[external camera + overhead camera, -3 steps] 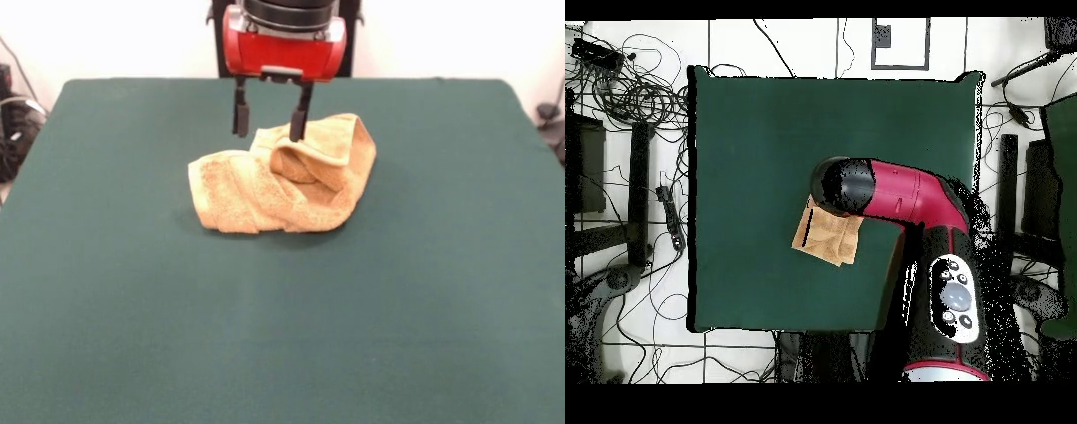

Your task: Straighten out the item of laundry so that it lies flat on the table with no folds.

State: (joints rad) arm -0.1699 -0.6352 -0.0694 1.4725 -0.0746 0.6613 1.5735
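The item of laundry (pixel 282 185) is a golden-orange towel lying crumpled and folded over itself on the green table (pixel 282 336), a little beyond its middle. My gripper (pixel 269 124) hangs open well above the table, nothing between the fingers. In the overhead view the towel (pixel 827 238) pokes out from under the arm's head (pixel 850 186), which hides the gripper and part of the cloth.
The red and black arm (pixel 925 240) reaches across the table's right side in the overhead view. Cables (pixel 635 90) and stands lie on the floor around the table (pixel 765 130).
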